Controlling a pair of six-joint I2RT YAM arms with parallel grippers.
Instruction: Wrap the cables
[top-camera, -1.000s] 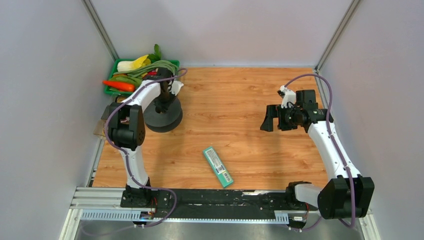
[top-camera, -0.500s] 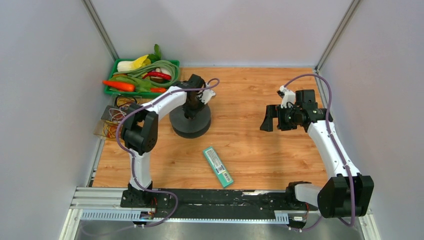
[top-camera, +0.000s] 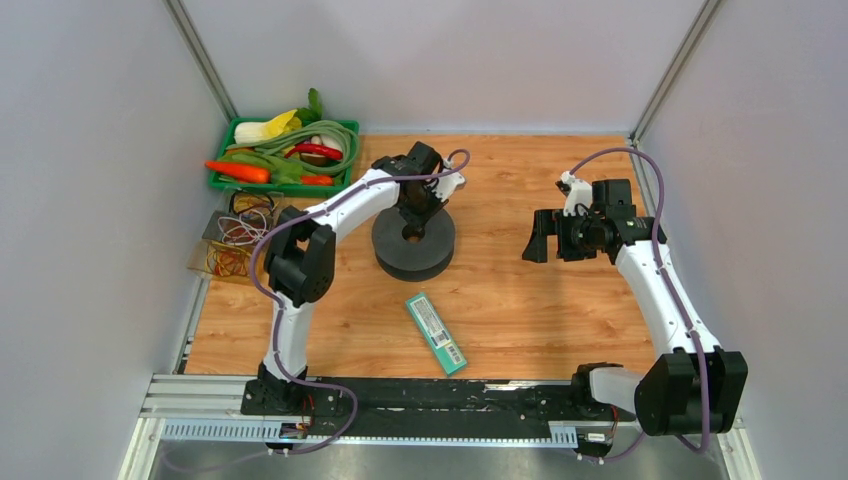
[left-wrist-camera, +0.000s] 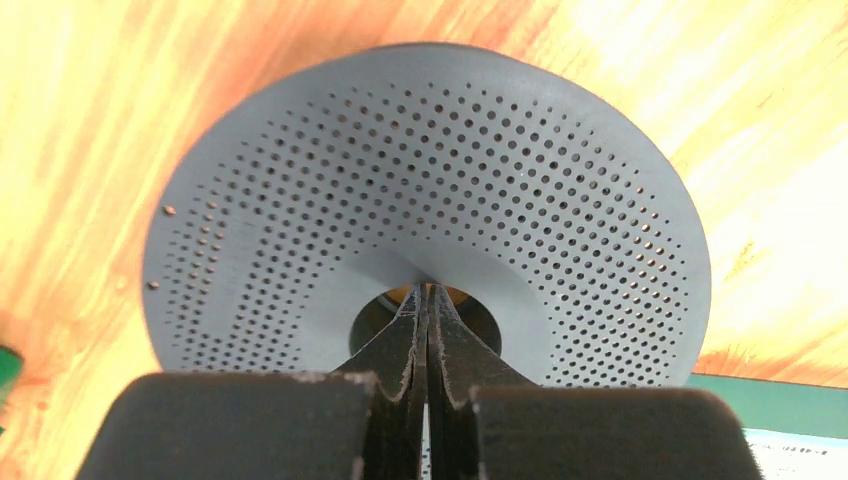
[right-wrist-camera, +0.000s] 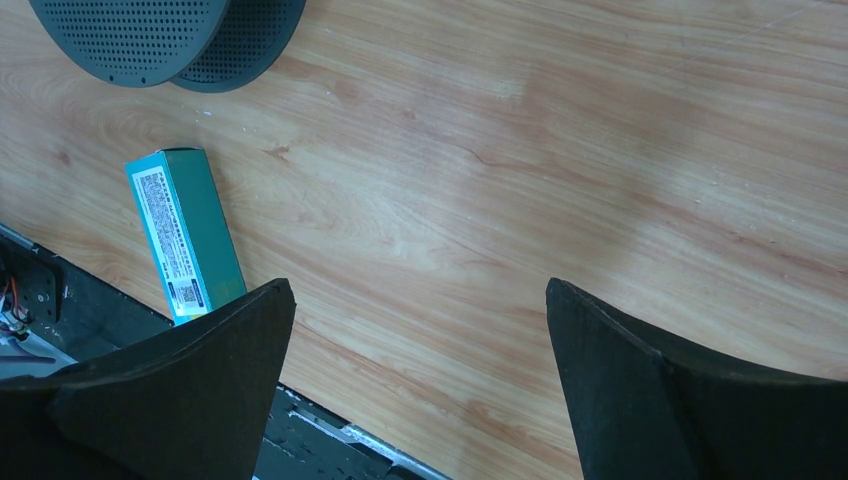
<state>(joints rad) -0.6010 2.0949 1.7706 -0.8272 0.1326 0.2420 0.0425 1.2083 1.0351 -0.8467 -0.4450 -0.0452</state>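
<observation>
Left wrist view looks straight down the left claw (left-wrist-camera: 427, 292). Its two fingers are pressed together with nothing between them, and the tips poke into the centre hole of the grey perforated spool (left-wrist-camera: 300, 200). The top view cannot show this, since the wrist hides the fingers. It does place the spool on the wooden table (top-camera: 520, 320), left of centre, with a green box (top-camera: 437, 333) lying flat nearer the arm bases. Only the top view shows the cables (top-camera: 250, 203), thin dark loops by a brown card (top-camera: 200, 262) at the table's left edge. They lie beside yellowish wires (top-camera: 230, 262), well apart from both claws. Right wrist view shows the right claw (right-wrist-camera: 418, 290) spread wide and empty above bare wood, with the box and the spool's rim toward the upper left.
</observation>
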